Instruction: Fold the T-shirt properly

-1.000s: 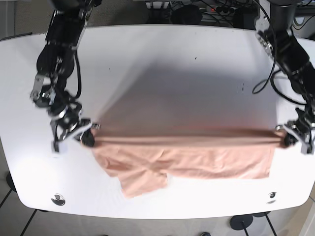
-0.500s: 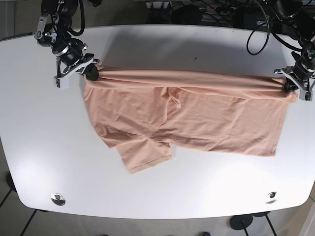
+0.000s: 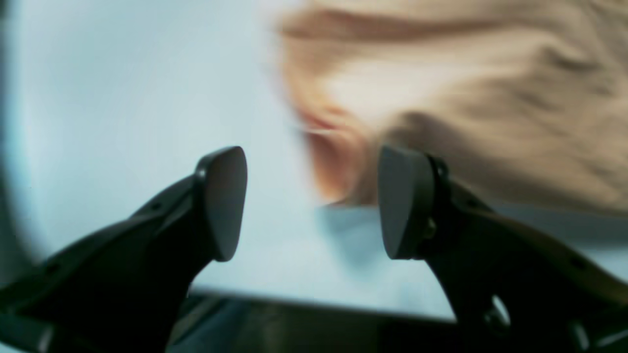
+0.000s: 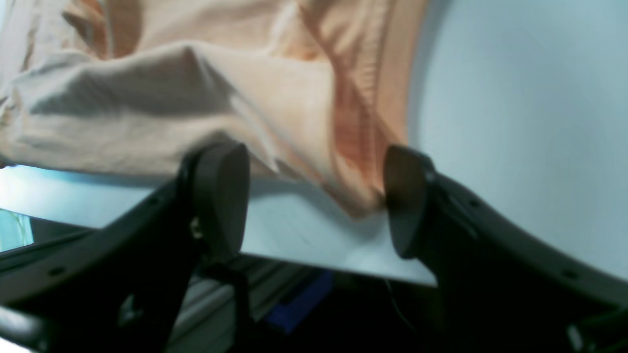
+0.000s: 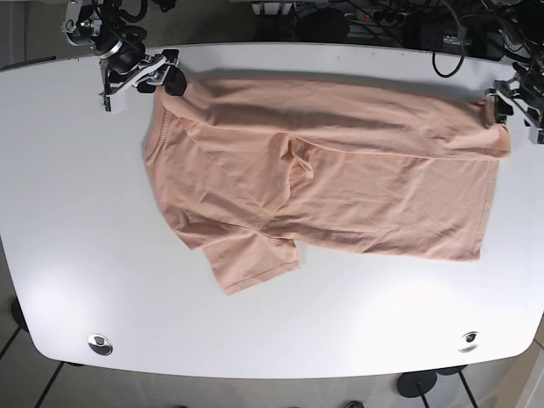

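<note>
The peach T-shirt [image 5: 340,187] is seen spread across the far half of the white table [image 5: 76,255], its upper edge close to the far rim and 1 sleeve [image 5: 251,263] pointing toward the near side. The right gripper [image 5: 144,75] is placed at the shirt's far corner on the base view's left, and in its wrist view the jaws are held apart, with a bunched cloth corner [image 4: 363,196] lying between the 2 fingers [image 4: 221,196]. The left gripper [image 5: 514,100] is found at the opposite far corner; its jaws are likewise spread, and the blurred cloth edge [image 3: 338,171] is seen just beyond the pads [image 3: 402,201], unclamped.
</note>
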Tool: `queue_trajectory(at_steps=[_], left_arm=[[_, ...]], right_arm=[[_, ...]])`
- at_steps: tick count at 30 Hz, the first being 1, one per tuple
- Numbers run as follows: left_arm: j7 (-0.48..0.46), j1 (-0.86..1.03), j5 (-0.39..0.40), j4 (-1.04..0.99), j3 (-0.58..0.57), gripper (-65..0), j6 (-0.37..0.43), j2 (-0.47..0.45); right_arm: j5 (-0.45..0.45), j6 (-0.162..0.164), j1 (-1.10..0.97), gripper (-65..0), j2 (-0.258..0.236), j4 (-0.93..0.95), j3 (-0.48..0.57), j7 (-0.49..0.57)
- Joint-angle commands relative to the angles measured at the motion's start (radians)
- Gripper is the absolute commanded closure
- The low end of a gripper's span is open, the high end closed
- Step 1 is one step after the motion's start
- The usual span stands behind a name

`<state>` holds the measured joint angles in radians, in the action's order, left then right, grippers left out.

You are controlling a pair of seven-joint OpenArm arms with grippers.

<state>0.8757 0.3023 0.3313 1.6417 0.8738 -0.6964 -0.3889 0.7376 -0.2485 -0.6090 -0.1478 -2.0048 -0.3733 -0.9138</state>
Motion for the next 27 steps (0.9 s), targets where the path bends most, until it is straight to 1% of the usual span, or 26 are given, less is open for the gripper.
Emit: queue_trajectory(at_steps=[1,3,4,8,10,12,13,14,15,16,19,21,25,26,27], left_arm=[[-0.019,-0.007,0.015,0.082,0.002,-38.7,-0.002,-0.017],[-0.019,-0.008,0.013,0.102,-0.008,-38.6,-0.002,-0.012],[-0.022,-0.013,0.013,0.102,-0.020,-38.6,-0.002,-0.011],[-0.023,-0.047,-0.008,0.096,-0.090,-38.5,-0.002,-0.002],[-0.023,-0.047,-0.051,0.098,-0.090,-38.3,-0.002,0.035],[-0.023,-0.047,-0.113,0.101,-0.090,-38.2,-0.002,0.057],[-0.023,-0.047,-0.137,0.098,-0.089,-37.4,-0.002,0.067],[-0.023,-0.045,-0.156,0.098,-0.087,-34.6,-0.002,0.077],[-0.023,-0.045,-0.174,0.096,-0.074,-29.9,-0.002,0.086],[-0.023,-0.045,-0.174,0.094,-0.061,-27.9,-0.002,0.092],[-0.023,-0.045,-0.174,0.033,-0.060,-27.5,-0.002,0.089],[-0.023,-0.048,-0.174,-0.005,-0.061,-27.4,-0.002,0.089],[-0.023,-0.048,-0.176,-0.018,-0.057,-27.4,-0.002,0.089],[-0.023,-0.048,-0.176,-0.018,-0.057,-27.4,-0.002,0.087],[-0.023,-0.047,-0.176,-0.018,-0.057,-27.2,-0.002,0.087]], right_arm=[[0.015,-0.010,0.007,-40.7,-0.031,-0.021,-0.006,0.022],[0.010,-0.008,0.034,-40.7,-0.049,-0.021,0.000,0.022],[0.010,-0.002,0.053,-40.7,-0.060,-0.018,0.003,0.022],[0.009,-0.001,0.096,-40.7,-0.074,-0.014,0.001,0.017],[0.009,-0.001,0.096,-40.7,-0.074,-0.014,0.000,0.015],[0.009,-0.001,0.091,-40.7,-0.072,-0.014,0.001,-0.018],[0.009,-0.001,0.088,-40.7,-0.068,-0.014,0.001,-0.043],[0.009,-0.001,0.087,-40.7,-0.063,-0.014,0.001,-0.055],[0.009,-0.001,0.080,-40.7,-0.063,-0.006,0.001,-0.060],[0.010,-0.001,0.080,-40.7,-0.062,0.008,0.001,-0.060],[0.009,-0.002,0.085,-40.7,-0.034,0.049,0.003,-0.060],[0.009,-0.002,0.088,-40.7,-0.031,0.060,0.004,-0.061],[0.009,-0.002,0.090,-40.7,-0.037,0.066,0.021,-0.061],[0.009,-0.002,0.090,-40.0,-0.036,0.066,0.023,-0.061],[0.009,-0.002,0.091,-37.3,-0.034,0.068,0.024,-0.061]])
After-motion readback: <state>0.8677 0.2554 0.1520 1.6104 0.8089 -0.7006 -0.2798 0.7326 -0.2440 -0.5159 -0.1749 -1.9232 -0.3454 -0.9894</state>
